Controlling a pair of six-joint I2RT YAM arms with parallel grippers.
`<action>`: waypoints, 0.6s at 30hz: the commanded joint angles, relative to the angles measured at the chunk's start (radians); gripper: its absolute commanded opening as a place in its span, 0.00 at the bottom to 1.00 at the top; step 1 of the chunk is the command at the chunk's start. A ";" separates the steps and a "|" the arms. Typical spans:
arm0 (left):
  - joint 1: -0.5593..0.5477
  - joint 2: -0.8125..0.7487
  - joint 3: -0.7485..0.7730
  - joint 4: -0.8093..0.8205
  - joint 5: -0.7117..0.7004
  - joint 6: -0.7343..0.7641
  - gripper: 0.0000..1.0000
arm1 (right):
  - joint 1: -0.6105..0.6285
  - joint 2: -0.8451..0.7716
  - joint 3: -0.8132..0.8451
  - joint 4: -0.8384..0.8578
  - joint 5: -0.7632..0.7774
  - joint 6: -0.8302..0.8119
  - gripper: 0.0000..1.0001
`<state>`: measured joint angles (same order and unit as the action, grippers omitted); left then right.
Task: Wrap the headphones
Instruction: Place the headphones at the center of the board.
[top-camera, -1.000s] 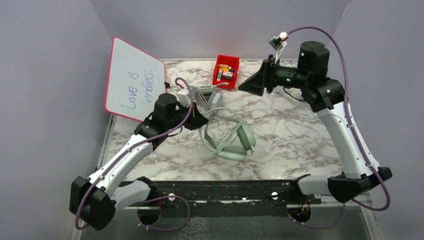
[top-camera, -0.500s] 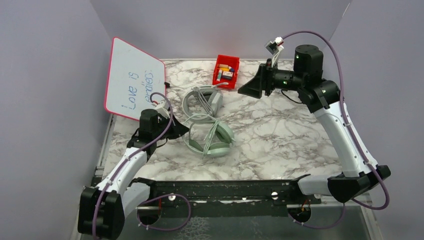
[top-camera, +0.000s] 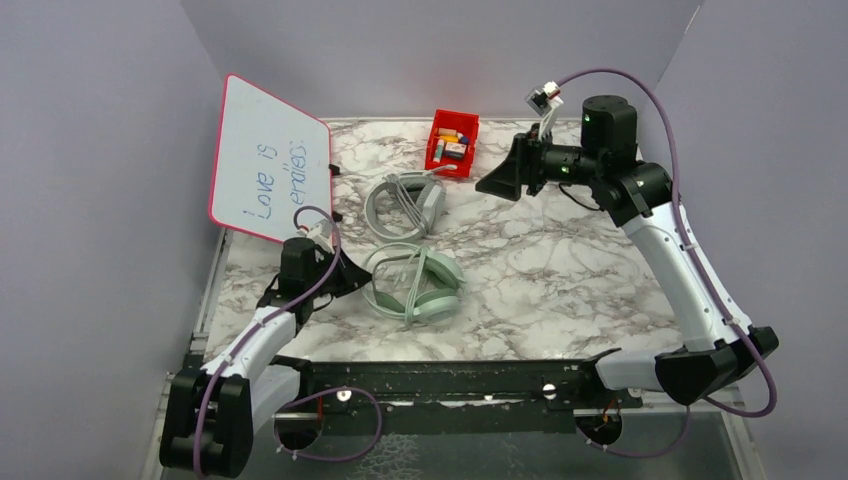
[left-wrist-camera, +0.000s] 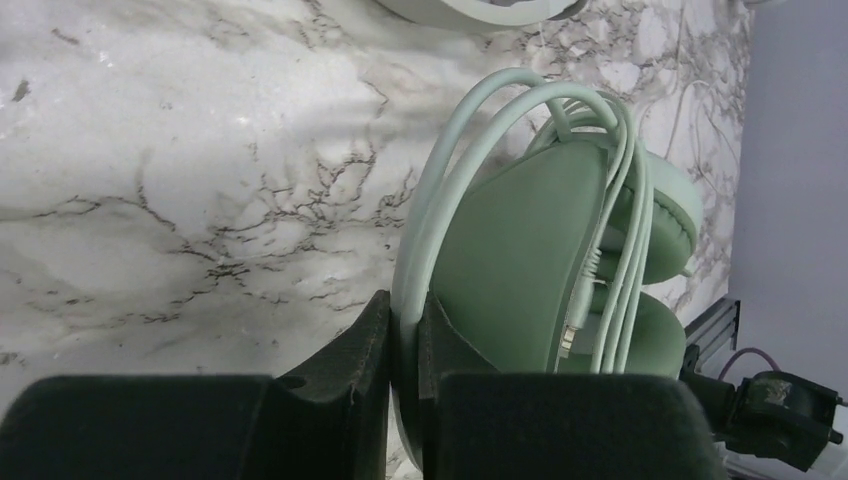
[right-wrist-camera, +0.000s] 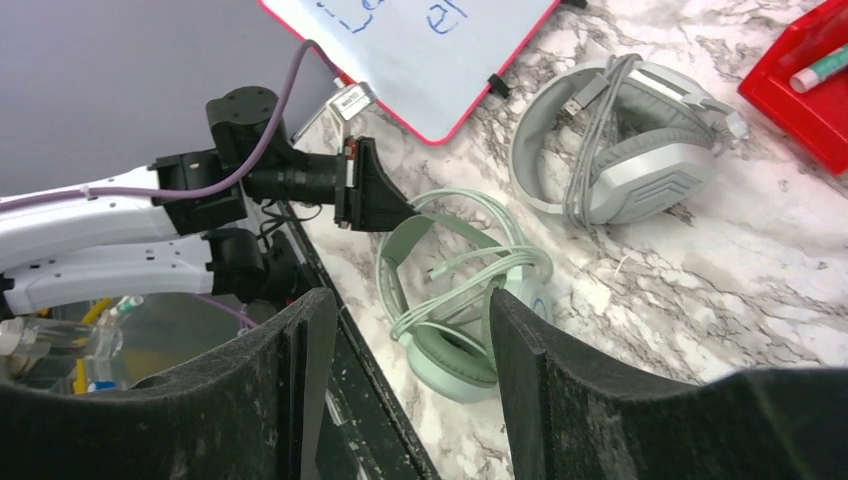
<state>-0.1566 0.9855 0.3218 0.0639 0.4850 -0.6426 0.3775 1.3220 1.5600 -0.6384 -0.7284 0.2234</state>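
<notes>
Marble under everything, and the mint-green headset (top-camera: 415, 287) lies flat on the table (top-camera: 570, 270), towards its left front, with its cable looped over the ear cups. We see the left pincer (left-wrist-camera: 405, 315) low at the table, clamped tight on the headband, one finger on each side of it. Just behind, the grey-white headset (top-camera: 405, 200) rests apart with its cable bundled across it. Our right pincer (top-camera: 492, 182) hangs high near the red bin (top-camera: 452, 143), jaws spread wide with nothing between them.
</notes>
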 joint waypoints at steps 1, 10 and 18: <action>0.006 -0.051 0.006 -0.046 -0.109 -0.020 0.18 | -0.008 0.009 -0.012 -0.021 0.096 -0.040 0.62; 0.005 -0.038 0.022 -0.156 -0.175 -0.042 0.54 | -0.024 0.054 -0.039 0.016 0.165 -0.019 0.62; 0.005 -0.095 0.062 -0.298 -0.285 -0.107 0.70 | -0.042 0.102 -0.004 -0.004 0.220 -0.038 0.62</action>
<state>-0.1562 0.9409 0.3340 -0.1551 0.2848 -0.7002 0.3500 1.4063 1.5295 -0.6384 -0.5701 0.2070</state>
